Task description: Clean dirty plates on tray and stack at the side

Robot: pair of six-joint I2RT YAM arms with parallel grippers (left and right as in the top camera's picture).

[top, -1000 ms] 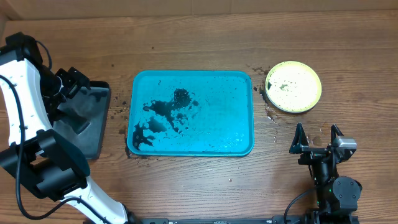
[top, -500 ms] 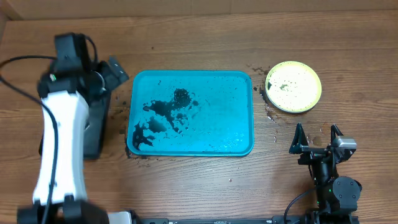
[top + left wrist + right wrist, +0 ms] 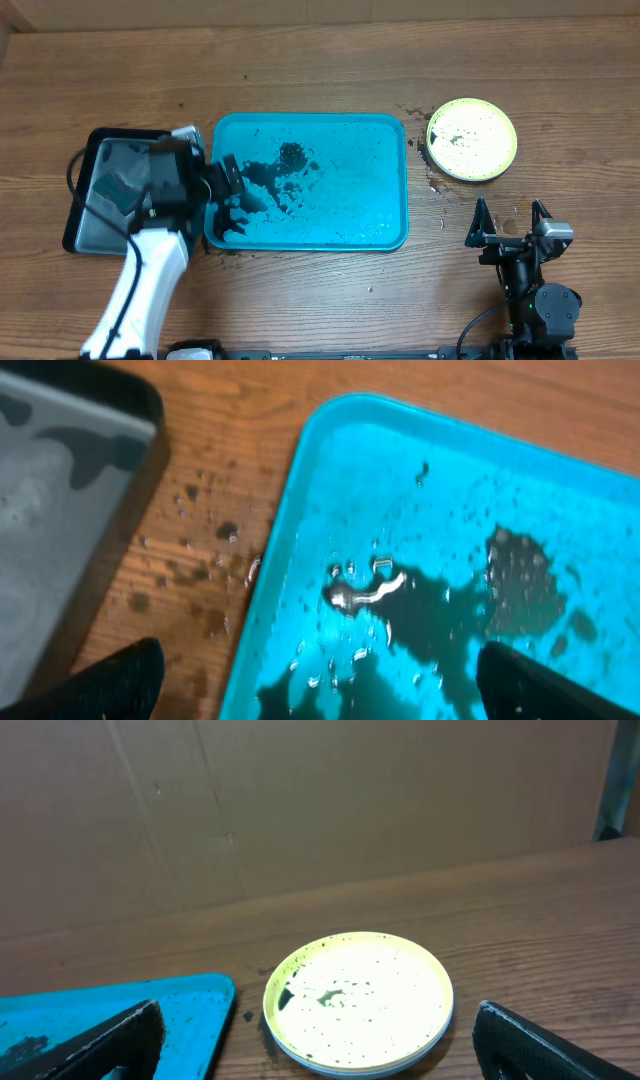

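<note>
The turquoise tray lies mid-table, with no plate on it, only dark wet smears on its left half. The lime-green rimmed plate, speckled with dark dots, sits on the table right of the tray; it also shows in the right wrist view with a pale edge under its rim. No white or blue plate shows separately. My left gripper is open and empty over the tray's left edge, its jaws straddling the smears. My right gripper is open and empty near the front edge, facing the plate.
A smaller black tray with a grey wet inside lies left of the turquoise tray and shows in the left wrist view. Dark drips spot the wood between the two trays and around the plate. A cardboard wall stands behind.
My left arm has swung from the far left, over the black tray, to the turquoise tray's left edge. The right arm, plate and tray have not moved.
</note>
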